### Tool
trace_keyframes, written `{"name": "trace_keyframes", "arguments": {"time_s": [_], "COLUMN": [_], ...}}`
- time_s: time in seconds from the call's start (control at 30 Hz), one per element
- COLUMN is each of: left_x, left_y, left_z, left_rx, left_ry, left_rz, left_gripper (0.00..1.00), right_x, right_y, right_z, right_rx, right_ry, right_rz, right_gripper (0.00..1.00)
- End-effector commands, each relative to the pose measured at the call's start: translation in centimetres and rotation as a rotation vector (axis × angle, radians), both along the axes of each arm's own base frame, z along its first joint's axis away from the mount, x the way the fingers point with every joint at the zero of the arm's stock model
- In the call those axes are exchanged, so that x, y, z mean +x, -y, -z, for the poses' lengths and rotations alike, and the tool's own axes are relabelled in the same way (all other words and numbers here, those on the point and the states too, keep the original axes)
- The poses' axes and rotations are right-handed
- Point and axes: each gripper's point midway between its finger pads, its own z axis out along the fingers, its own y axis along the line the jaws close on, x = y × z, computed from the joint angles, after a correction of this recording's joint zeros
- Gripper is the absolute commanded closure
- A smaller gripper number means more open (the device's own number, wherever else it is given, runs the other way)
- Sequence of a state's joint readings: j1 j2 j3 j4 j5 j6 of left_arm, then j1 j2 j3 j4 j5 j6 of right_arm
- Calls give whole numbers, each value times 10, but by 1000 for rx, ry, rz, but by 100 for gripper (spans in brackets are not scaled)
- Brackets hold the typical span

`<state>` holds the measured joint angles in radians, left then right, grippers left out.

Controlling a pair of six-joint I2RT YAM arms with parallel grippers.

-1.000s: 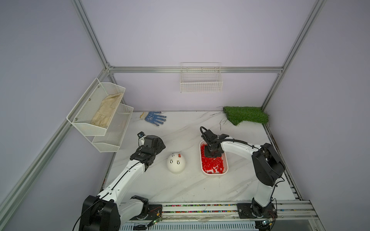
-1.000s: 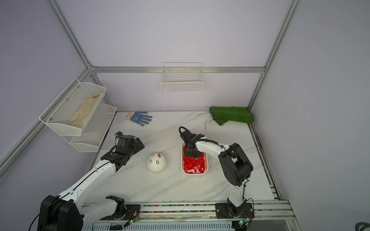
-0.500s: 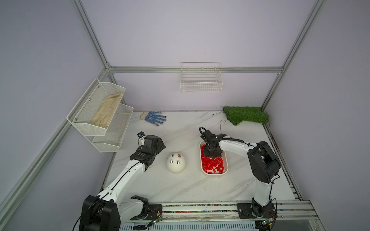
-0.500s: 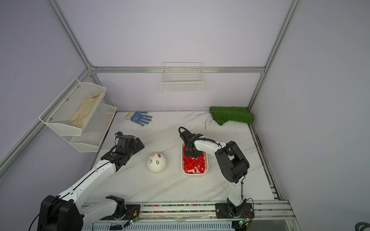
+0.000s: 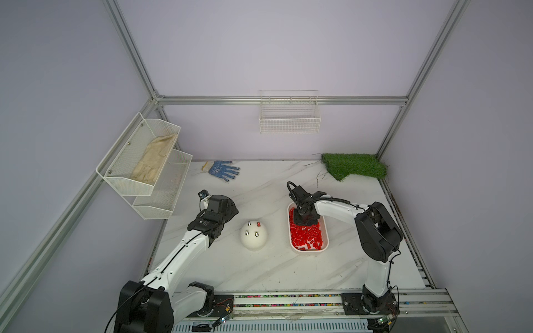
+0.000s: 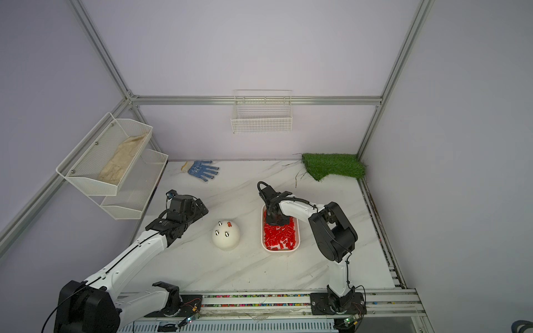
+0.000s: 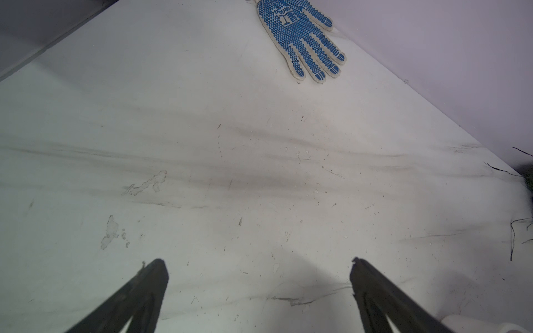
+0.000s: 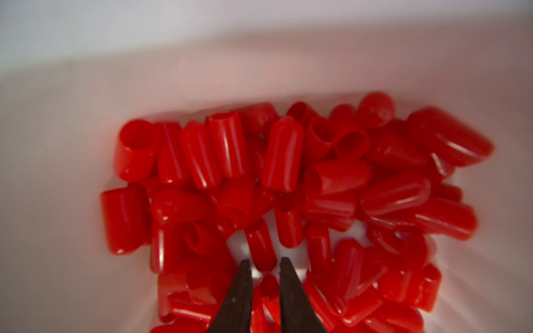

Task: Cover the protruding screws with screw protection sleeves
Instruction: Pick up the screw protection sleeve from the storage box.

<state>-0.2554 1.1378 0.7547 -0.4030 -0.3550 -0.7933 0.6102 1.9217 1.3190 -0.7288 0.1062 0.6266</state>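
Right gripper (image 8: 264, 261) sits barely parted among red caps (image 8: 284, 152), grip unclear; caps crowding its fingertips (image 8: 243, 279) could slip away or lift together; left gripper (image 7: 258, 261) gapes empty.

Both arms are made of white tube-like links and bulky black joint housings. The left arm (image 5: 184, 253) has a thin black cable along its white link and a small white marking on the black wrist block, too small to read. On the right arm (image 5: 337, 207) a black cable loops at the wrist. The left gripper (image 7: 258, 260) has flat black fingers (image 7: 138, 294) with pointed ends. The right gripper (image 8: 264, 260) has dark fingers which taper to narrow tips.
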Motion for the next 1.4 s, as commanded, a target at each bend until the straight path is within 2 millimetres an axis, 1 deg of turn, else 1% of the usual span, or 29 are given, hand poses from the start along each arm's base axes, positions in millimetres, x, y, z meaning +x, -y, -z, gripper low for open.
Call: {"name": "trace_keyframes", "arguments": {"time_s": [0.0, 0.43, 0.73, 0.93, 1.17, 1.37], "left_x": [10, 8, 8, 7, 8, 8], "left_y": [0, 0, 0, 0, 0, 0], "left_z": [-13, -13, -10, -10, -10, -10], "left_rx": [-13, -22, -20, -19, -19, -19], "left_ry": [50, 57, 47, 48, 46, 48], "left_rz": [-11, -13, -14, -16, -16, -17], "left_gripper": [0, 0, 0, 0, 0, 0], "right_x": [-2, -2, -3, -6, -7, -3], "right_y": [2, 7, 2, 2, 2, 3], "right_z": [-19, -4, 6, 11, 10, -2], "right_rx": [23, -29, -22, -25, -20, -15], "right_ry": [19, -13, -38, -53, -57, -20], "right_rz": [12, -19, -46, -49, -47, -40], "right_gripper": [78, 79, 79, 78, 79, 83]}}
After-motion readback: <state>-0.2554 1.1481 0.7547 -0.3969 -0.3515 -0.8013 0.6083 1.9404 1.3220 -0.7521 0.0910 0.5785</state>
